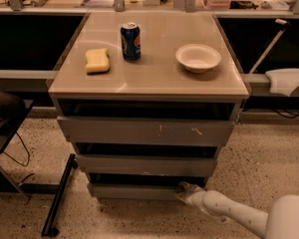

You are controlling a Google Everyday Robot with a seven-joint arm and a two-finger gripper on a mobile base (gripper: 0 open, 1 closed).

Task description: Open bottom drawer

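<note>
At my console, low at 5 o'clock: the white arm (226, 211) reaches in from the corner and puts the end effector (185, 190) against the upper right edge of the bottom drawer (132, 191), the lowest and narrowest grey front, sitting at 6 o'clock just above the speckled floor (269, 153). I cannot tell how far open the end effector is, or whether it has any hold on the edge. The front is flat and handleless, so my worry is a slip, with the end effector skating off the lip and the drawer staying put. Contact is also well off to the 3 o'clock end of the front. A pull from there could skew the drawer and jam it on its runners, or drag the whole cabinet across the floor. If the cabinet jolts, the things on the table (159, 81) are at risk: the upright blue can (130, 41) at 12 o'clock could topple. The pale bowl (198, 58) at 1 o'clock looks empty, and the yellow sponge (97, 60) lies at 11 o'clock. The gaps above the middle drawer (147, 166) and the scratched top drawer (144, 131) are dark — whatever they hold is hidden from me.
</note>
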